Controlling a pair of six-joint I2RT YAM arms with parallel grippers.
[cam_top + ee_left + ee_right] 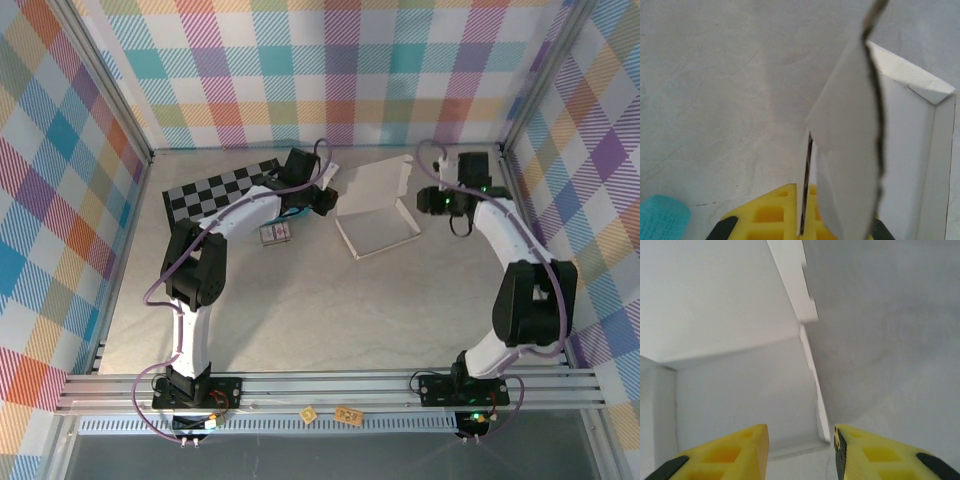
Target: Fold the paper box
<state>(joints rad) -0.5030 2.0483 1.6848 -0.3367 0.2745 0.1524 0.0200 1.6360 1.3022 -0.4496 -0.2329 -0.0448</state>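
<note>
- Plain white thin-card paper box [378,225] looks light and floppy; I'd grip flaps near creases.
- Left gripper [800,222] pinches a flap [850,150]; right gripper [801,450] is parted in the air beside the box, empty.

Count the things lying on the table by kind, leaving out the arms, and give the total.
paper box: 1
checkerboard: 1
small printed card: 1
teal mesh object: 1
Total: 4
</note>
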